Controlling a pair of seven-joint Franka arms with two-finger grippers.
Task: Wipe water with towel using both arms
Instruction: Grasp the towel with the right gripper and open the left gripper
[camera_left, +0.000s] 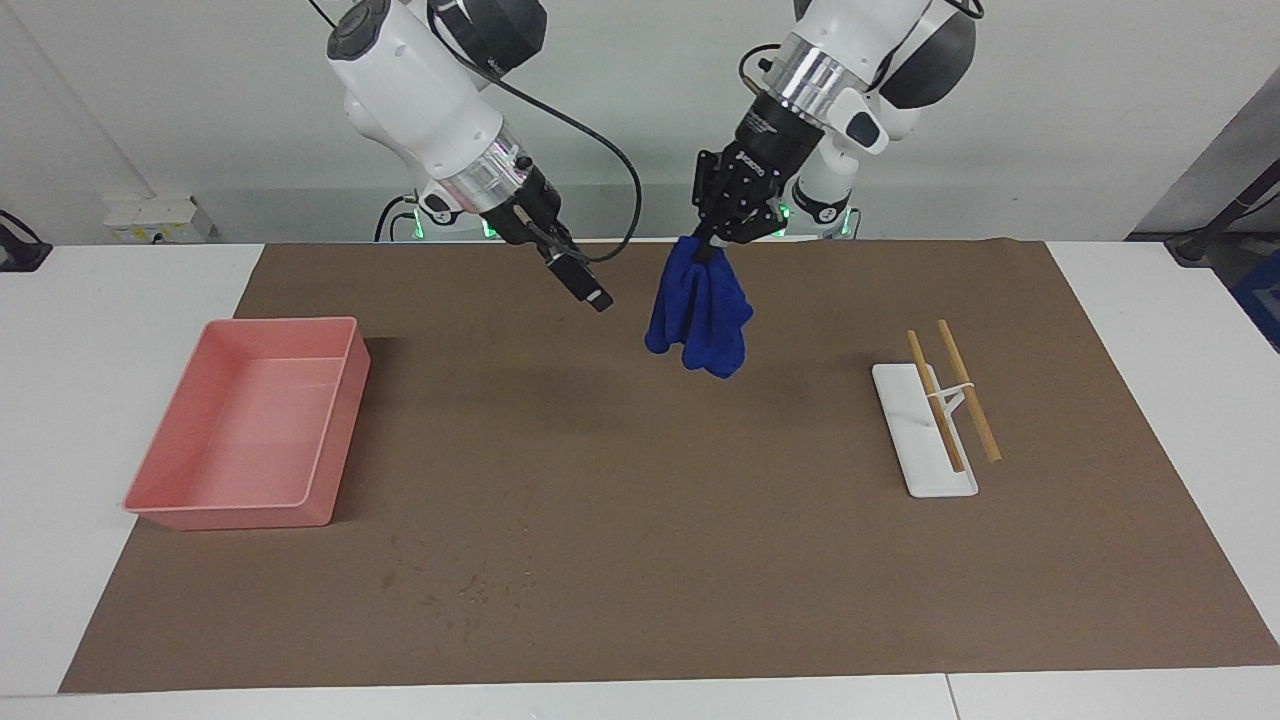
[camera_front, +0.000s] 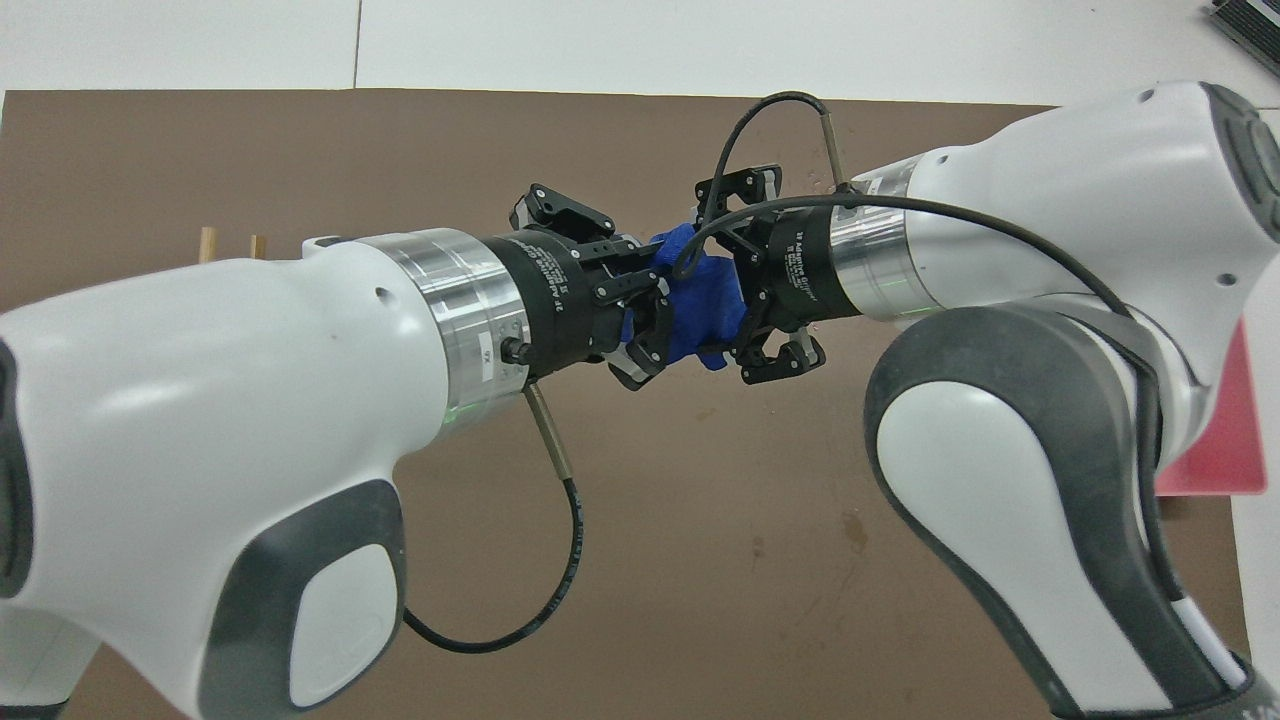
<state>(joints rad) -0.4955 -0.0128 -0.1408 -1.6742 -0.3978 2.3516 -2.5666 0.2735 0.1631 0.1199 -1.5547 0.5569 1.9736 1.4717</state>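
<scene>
Left gripper (camera_left: 712, 243) — upper centre of the facing view, raised over the brown mat (camera_left: 640, 560), fingers closed on the top edge of the towel (camera_left: 700, 318). In the overhead view this gripper (camera_front: 645, 320) sits at frame centre, pointing toward the right arm's gripper.

Right gripper (camera_left: 590, 292) — just left of centre in the facing view, raised over the mat, apart from the towel; seen edge-on there. In the overhead view (camera_front: 745, 285) its fingers are spread wide, one above and one below the cloth, with the towel (camera_front: 700, 310) between the two grippers.

Brown mat — covers most of the white table (camera_left: 100, 330), filling the middle of both frames.

Pink tray (camera_left: 250, 425) — left of centre in the facing view, lying on the mat's left edge; only a corner (camera_front: 1225, 440) shows at the right edge of the overhead view.

Towel — royal blue, bunched, hanging down in folds from the left gripper, its lower end clear of the mat.

White stand (camera_left: 922, 432) — right of centre in the facing view, flat on the mat, carrying two wooden sticks (camera_left: 968, 390) laid side by side on a small rack.
</scene>
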